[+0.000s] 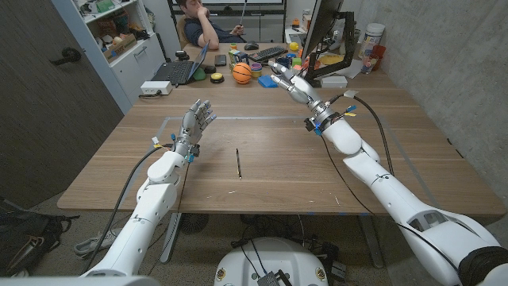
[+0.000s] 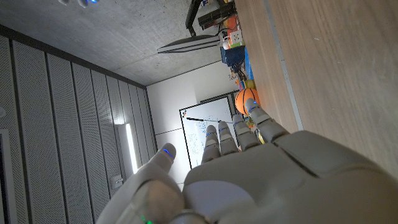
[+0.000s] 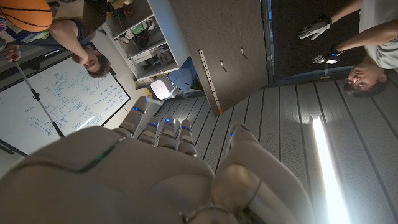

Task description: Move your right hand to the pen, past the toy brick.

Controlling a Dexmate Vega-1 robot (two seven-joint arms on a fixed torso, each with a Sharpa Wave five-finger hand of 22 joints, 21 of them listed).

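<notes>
The wooden table point(image 1: 262, 171) is seen in the head view with a marked rectangle on its top. At its far end a clutter is gathered: a laptop point(image 1: 174, 72), a small basketball point(image 1: 242, 73), a keyboard point(image 1: 269, 53) and coloured toy blocks point(image 1: 295, 59), any of which may be the brick meant, though that cannot be told. A person point(image 1: 205, 22) is seated behind.

The right hand point(image 1: 287, 82) is held raised over the far right part of the table, fingers spread and holding nothing, near the coloured clutter. The left hand point(image 1: 196, 121) is raised on the left side, likewise open and empty.

The pen point(image 1: 238, 163) lies alone near the table's middle, between the two arms, well apart from the right hand.

To do the reach well, the right hand should be drawn back toward the robot and inward, kept high enough to clear the clutter, then lowered beside the pen without nudging it.
</notes>
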